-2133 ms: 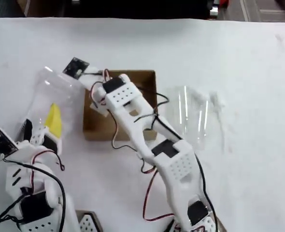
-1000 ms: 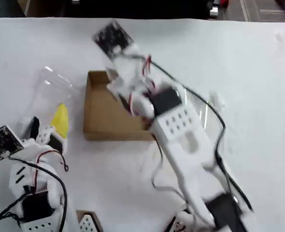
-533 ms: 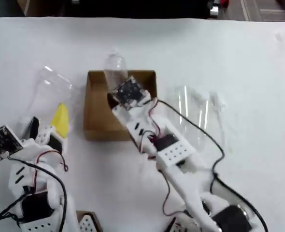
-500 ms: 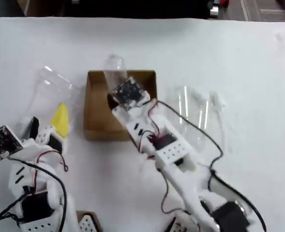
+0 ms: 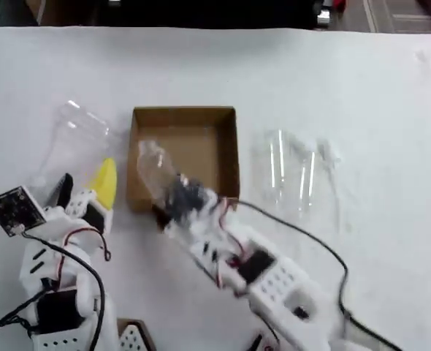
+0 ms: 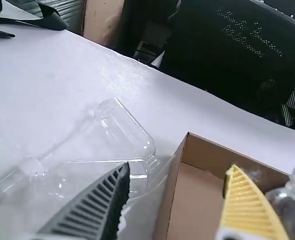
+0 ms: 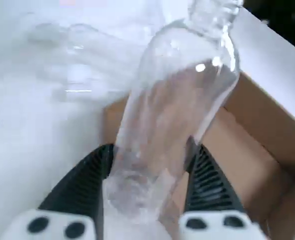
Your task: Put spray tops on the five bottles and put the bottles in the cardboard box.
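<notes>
My R claw (image 7: 152, 150) is clamped on the base of one clear bottle (image 7: 182, 95), fingers hard against its sides; long axis runs straight out from claw, neck leading, no spray top on it; cardboard box (image 5: 193, 142) lies just ahead, w/ bottle tilted over its near-L corner, so R arm is the nearer one; by my judgement bottle isn't ready for box until capped. My L claw (image 6: 177, 172) gapes wide, holding nothing, near the L bottles (image 5: 77, 139) lying on table. Count: 1 box; approx 5 bottles: 1 held, prob. 2 L bottles, prob. 2 R bottles (image 5: 292, 168) lying well apart from both claws.
</notes>
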### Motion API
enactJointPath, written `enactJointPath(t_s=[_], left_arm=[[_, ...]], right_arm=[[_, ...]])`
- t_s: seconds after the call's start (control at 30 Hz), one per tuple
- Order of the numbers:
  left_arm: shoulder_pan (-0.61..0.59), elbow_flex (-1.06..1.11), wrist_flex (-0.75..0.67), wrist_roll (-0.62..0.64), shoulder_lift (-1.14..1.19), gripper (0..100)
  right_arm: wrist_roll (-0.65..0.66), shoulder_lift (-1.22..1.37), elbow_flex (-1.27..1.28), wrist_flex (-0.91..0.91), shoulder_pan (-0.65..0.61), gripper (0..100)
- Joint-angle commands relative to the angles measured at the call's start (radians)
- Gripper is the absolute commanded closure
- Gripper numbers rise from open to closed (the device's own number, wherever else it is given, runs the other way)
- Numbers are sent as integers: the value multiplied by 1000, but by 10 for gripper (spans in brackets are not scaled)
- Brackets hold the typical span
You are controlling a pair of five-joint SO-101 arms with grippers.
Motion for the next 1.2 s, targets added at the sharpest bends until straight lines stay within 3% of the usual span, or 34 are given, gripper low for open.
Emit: enactJointPath(t_s=[0.0,0.2,0.33,0.43,0.6,0.77,1.0,1.17], left_arm=[[51,-5,-21,-9,-4,714],[108,12,-18,-38,-4,717],[232,0,55,-109,-4,718],[297,-26,110,-144,-4,718],[248,-29,114,-186,-7,718],[303,-17,114,-189,-7,718],[392,-23,120,-189,-7,718],[444,-34,150,-189,-7,718]], right_arm=[[-12,-461,48,306,-62,982],[-11,-872,166,492,-62,982],[-5,-934,273,479,-62,982],[-2,-905,311,437,-56,982],[43,-832,381,328,-4,982],[18,-727,379,240,10,982],[95,-553,319,209,-99,982],[103,-332,206,203,-110,978]])
